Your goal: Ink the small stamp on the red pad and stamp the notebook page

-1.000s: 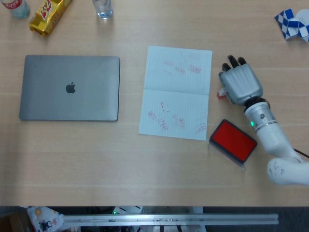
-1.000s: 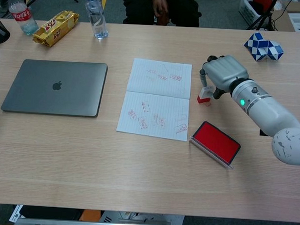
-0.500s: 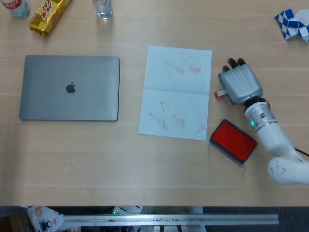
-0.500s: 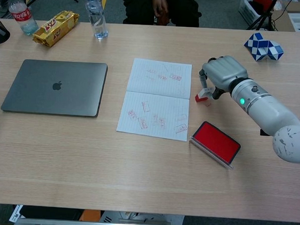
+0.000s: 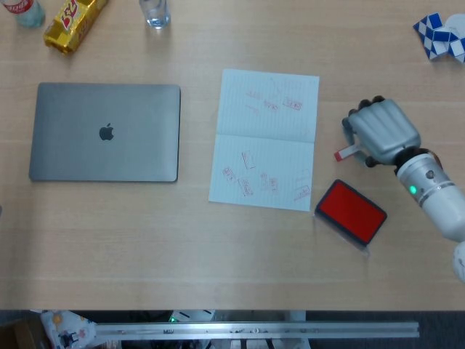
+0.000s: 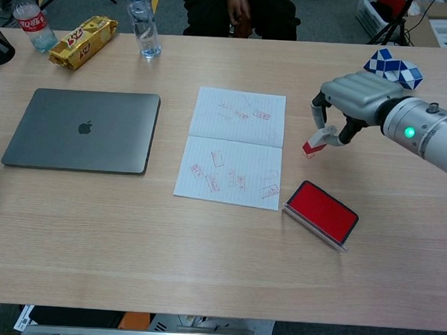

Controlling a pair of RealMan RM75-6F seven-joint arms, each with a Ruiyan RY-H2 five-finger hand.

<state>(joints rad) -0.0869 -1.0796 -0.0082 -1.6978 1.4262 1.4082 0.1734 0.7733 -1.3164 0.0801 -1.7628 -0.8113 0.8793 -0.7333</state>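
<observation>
My right hand hangs above the table to the right of the notebook page, gripping the small stamp, which tilts with its red end down and left. The open notebook page lies flat at mid-table and carries several red stamp marks. The red ink pad lies open on the table just below and in front of the held stamp. My left hand shows in neither view.
A closed grey laptop lies left of the page. A yellow snack pack, two bottles stand along the far edge. A blue-and-white puzzle toy sits at the far right.
My right hand has lifted the stamp off the table and moved right and up, away from the page. The stamp now tilts in the air just beyond the pad's far edge.
</observation>
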